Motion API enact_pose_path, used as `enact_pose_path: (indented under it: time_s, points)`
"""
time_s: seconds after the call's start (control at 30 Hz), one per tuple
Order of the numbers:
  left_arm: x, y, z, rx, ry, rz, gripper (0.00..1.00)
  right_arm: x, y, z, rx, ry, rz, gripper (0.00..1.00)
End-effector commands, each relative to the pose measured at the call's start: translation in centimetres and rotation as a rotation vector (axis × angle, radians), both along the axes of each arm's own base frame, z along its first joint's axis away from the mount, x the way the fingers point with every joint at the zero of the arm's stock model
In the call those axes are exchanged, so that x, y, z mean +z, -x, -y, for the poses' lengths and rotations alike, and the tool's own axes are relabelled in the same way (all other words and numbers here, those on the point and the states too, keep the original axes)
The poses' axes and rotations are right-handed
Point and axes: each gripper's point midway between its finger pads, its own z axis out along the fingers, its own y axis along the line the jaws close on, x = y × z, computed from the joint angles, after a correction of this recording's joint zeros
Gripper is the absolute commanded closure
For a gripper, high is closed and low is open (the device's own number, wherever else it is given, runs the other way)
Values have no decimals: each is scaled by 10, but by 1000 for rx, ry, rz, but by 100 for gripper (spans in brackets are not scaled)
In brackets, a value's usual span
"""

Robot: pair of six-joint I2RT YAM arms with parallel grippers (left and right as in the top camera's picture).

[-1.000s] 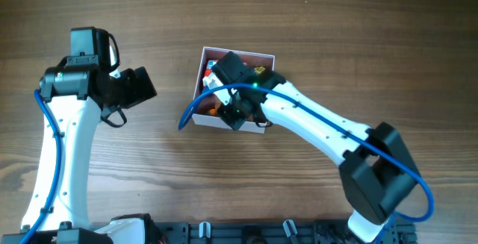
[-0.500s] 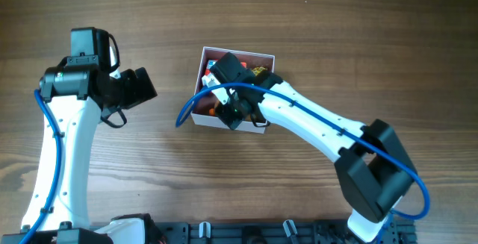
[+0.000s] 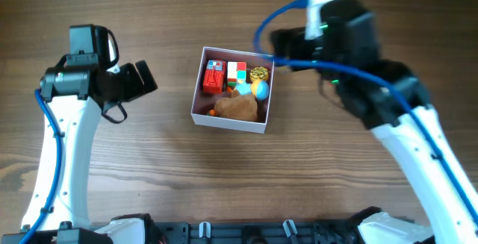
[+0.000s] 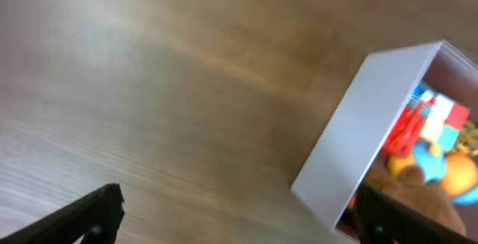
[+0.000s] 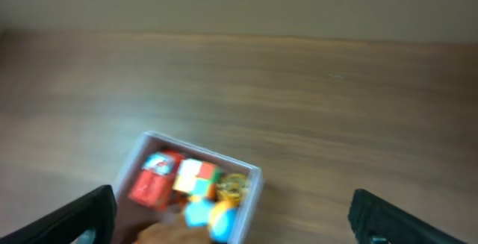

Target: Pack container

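Right tool (image 3: 286,45) now off container (image 3: 228,122), rim free on every side

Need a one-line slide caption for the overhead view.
Square white container holding small toys including a brown plush, with the left arm and right arm off to either side.

The way down into the box (image 3: 228,122) is open from above. Toys (image 3: 237,107) fill most of its floor. The left gripper (image 3: 144,78) sits off to its left, the right gripper (image 3: 278,46) by its far right corner, with bare table (image 3: 172,154) between.
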Motion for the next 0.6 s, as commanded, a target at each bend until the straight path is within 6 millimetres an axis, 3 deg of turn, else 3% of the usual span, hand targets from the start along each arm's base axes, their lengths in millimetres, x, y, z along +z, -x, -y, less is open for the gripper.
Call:
enact_pose_path:
  time_s: [0.0, 0.1, 0.2, 0.37, 0.57]
  points:
    - [8, -22, 32, -262, -63, 104, 0, -16, -13, 51, -173, 1, -63, 0]
    - [18, -42, 63, -538, -176, 218, 0, -27, -21, 83, -254, 12, -93, 0]
    - [20, -45, 75, -648, -222, 248, 0, -28, -26, 99, -300, 24, -82, 0]
    - [20, -45, 78, -653, -220, 249, 0, -26, -34, 118, -349, 52, -55, 0]
    - [15, -28, 71, -648, -197, 184, 0, -45, -16, 133, -458, 21, -149, 0]
